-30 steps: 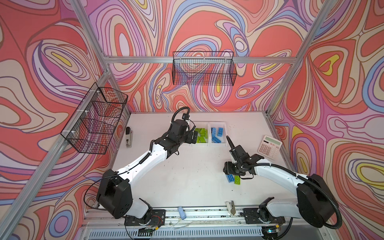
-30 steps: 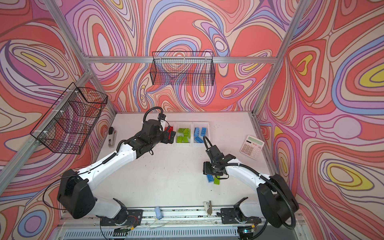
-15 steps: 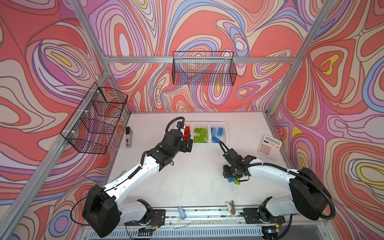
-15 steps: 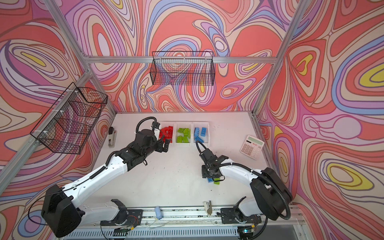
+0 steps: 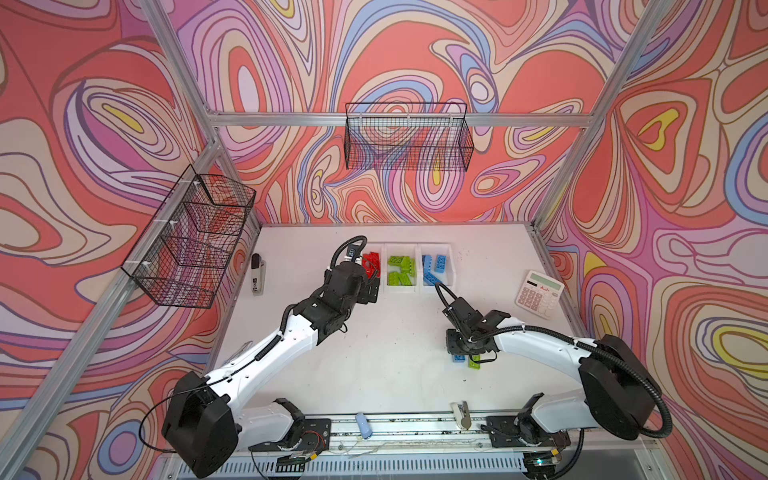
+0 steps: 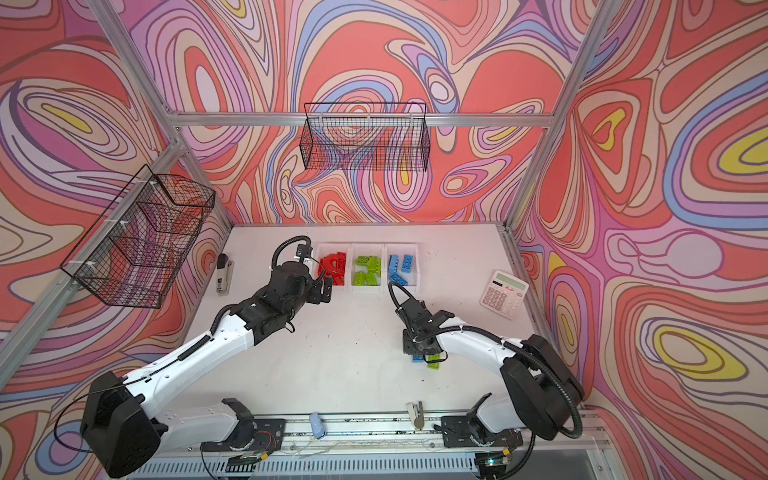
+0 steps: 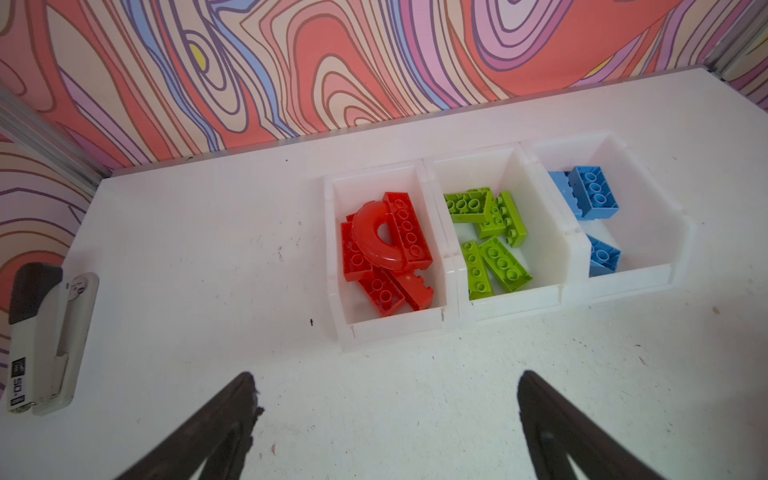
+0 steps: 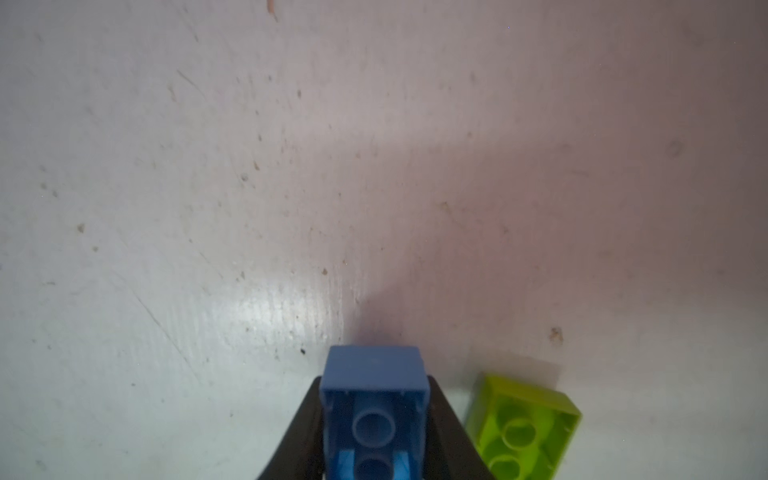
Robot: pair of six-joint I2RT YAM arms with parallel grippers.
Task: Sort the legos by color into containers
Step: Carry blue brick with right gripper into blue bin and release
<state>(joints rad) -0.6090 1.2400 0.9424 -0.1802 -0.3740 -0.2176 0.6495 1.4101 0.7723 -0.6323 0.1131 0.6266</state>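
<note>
Three joined white containers (image 5: 401, 289) stand at the back middle of the table. They hold red legos (image 7: 386, 249), lime green legos (image 7: 486, 237) and blue legos (image 7: 590, 199), one colour per bin. My left gripper (image 7: 384, 382) hangs open and empty over bare table, just in front of the red bin (image 7: 395, 328). On the right half of the table my right gripper (image 8: 374, 380) points down, shut on a blue lego (image 8: 374, 415) that lies upside down on the table. A lime green lego (image 8: 523, 424) lies right beside it, also showing in both top views (image 5: 473, 364) (image 6: 433, 365).
A calculator (image 5: 539, 293) lies at the right edge, a stapler (image 5: 257, 274) at the left edge. Black wire baskets hang on the back wall (image 5: 409, 141) and the left wall (image 5: 191, 241). Two small objects (image 5: 363, 424) (image 5: 461, 413) rest on the front rail.
The left arm has drawn back from over the bins toward the front left, staying open. The right gripper has come down over the blue lego and closed on it.
</note>
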